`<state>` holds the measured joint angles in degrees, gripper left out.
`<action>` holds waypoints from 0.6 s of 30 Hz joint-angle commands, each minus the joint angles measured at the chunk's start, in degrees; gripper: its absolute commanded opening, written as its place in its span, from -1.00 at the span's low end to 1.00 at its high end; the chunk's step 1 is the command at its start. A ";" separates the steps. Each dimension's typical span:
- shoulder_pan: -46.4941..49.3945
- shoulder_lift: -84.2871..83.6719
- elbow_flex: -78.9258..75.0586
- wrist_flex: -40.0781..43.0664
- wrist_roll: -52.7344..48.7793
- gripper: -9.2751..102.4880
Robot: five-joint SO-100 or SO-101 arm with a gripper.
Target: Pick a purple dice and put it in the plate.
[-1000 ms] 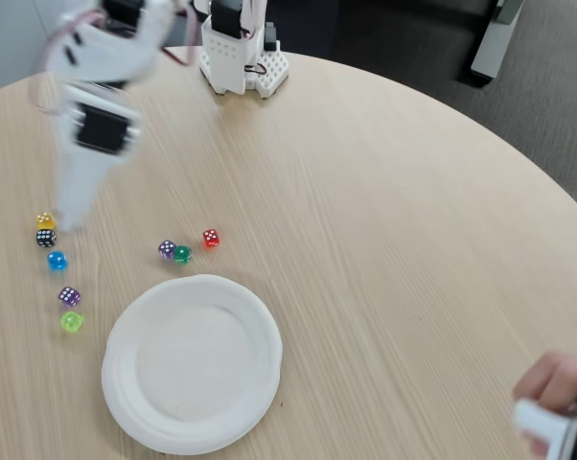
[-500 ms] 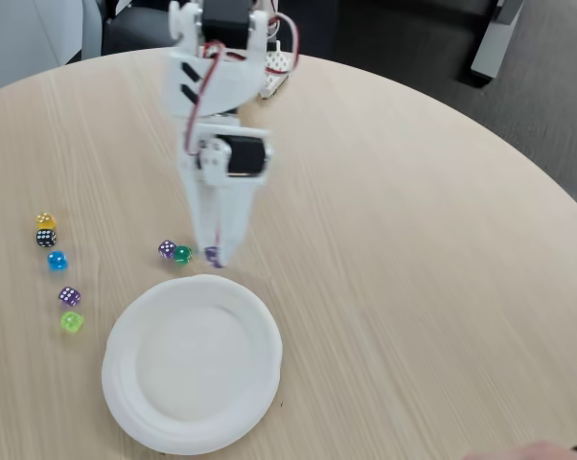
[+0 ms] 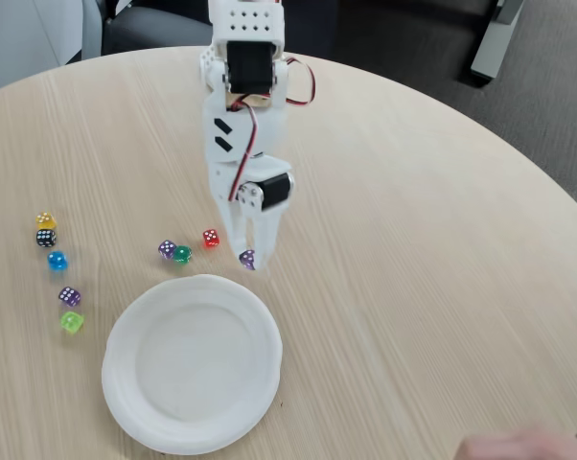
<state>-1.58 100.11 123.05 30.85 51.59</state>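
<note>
My white gripper (image 3: pixel 248 255) points down at the table in the fixed view, shut on a small purple dice (image 3: pixel 247 258) held between its fingertips. It hangs just beyond the far rim of the white paper plate (image 3: pixel 193 369), slightly right of the plate's middle. Two more purple dice lie on the table: one (image 3: pixel 167 249) left of the gripper beside a green die, and one (image 3: pixel 69 296) far left of the plate.
A green die (image 3: pixel 182 254) and a red die (image 3: pixel 211 238) lie just left of the gripper. Yellow (image 3: pixel 46 220), black (image 3: pixel 46 238), blue (image 3: pixel 57 261) and lime (image 3: pixel 71 322) dice sit far left. A person's hand (image 3: pixel 519 448) shows at the bottom right edge.
The arm swung from the far-left dice to the right, carrying a purple dice; it now stands right of the red die, near the plate's far rim.
</note>
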 commanded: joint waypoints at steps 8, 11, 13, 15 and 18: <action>4.39 0.26 -0.88 -1.05 -9.32 -0.83; 6.68 0.18 -1.05 -1.23 -14.24 -0.83; 8.26 -0.09 -1.05 -1.23 -16.79 -0.83; 9.58 -1.23 -1.05 -1.23 -18.63 -0.83; 10.99 -3.78 -1.05 -1.23 -20.74 -0.83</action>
<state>8.70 96.68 123.05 30.32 32.34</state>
